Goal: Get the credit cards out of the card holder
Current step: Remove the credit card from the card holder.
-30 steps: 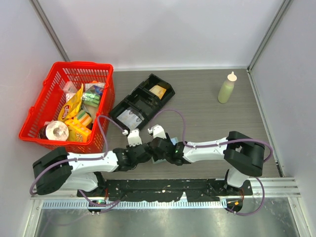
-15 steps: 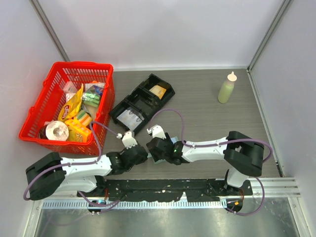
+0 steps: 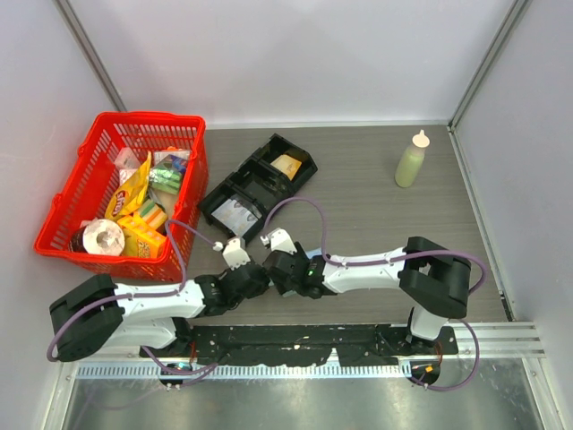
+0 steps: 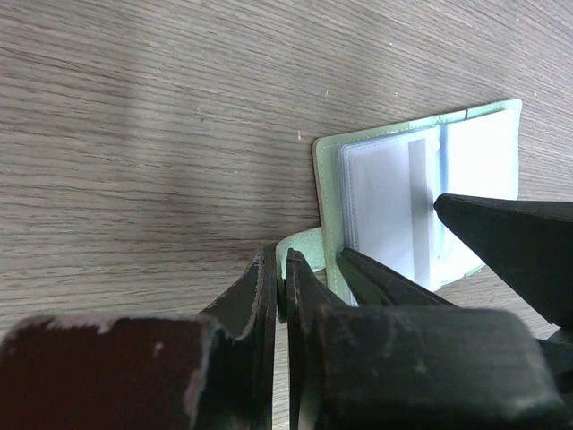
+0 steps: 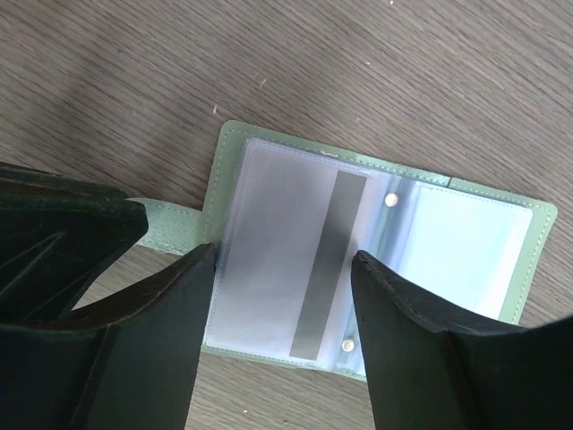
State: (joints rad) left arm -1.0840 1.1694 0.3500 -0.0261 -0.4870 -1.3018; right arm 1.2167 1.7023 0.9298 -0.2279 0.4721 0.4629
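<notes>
Left gripper pinches card holder tab; right gripper, shifted left, gapes empty; we see credit card still sleeved.

Your card holder lies open and flat on the desk, close to the near edge and about midway along it. It is pale green with clear sleeves inside, and a strap sticks out from one side. The credit cards sit in the sleeves: one whitish with a grey stripe, one pale blue.
</notes>
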